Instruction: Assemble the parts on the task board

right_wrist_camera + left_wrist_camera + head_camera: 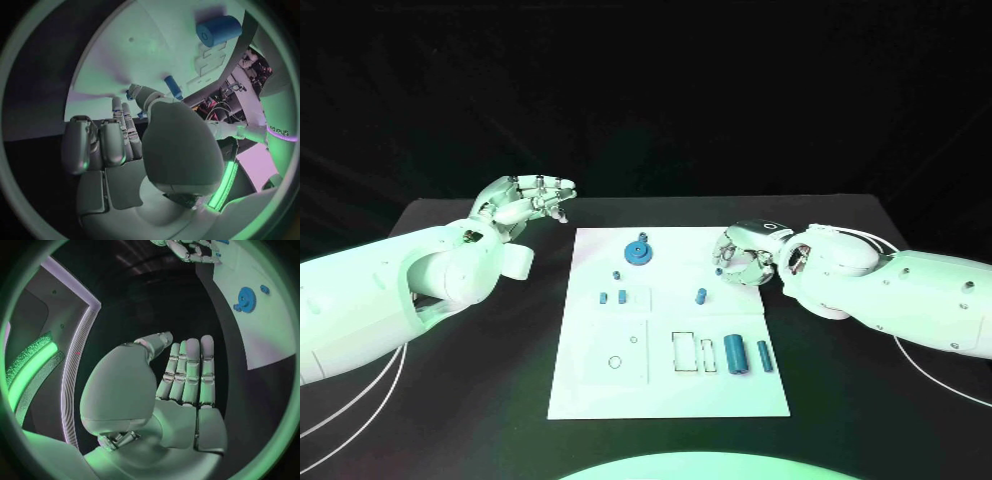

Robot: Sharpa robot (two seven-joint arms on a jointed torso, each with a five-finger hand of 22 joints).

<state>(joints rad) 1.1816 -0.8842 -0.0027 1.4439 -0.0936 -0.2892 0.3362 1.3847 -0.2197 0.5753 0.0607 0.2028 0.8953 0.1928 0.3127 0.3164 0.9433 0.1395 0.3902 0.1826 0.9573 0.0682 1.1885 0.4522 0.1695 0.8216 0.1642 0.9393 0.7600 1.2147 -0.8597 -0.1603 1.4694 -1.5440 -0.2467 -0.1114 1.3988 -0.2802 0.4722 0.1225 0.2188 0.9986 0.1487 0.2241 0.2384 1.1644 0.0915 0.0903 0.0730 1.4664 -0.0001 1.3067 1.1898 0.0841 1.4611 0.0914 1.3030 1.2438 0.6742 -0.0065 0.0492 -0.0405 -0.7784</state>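
The white task board [668, 385] lies in the middle of the black table. On it a blue gear [639, 251] stands near the far edge, with small blue pegs [613, 297] and another peg [702, 295] in the middle row. Two blue cylinders [733, 355] lie near the right side. My left hand [524, 203] hovers off the board's far left corner, fingers straight, holding nothing. My right hand [747, 252] sits over the board's far right edge with fingers curled in; a small blue part [720, 267] shows at its fingertips, mostly hidden. The gear [245, 299] also appears in the left wrist view.
Outlined recesses [685, 352] and a square plate with holes [620, 352] mark the near half of the board. Black table surface [473, 400] surrounds the board on all sides. White cables [358, 400] trail beside the left arm.
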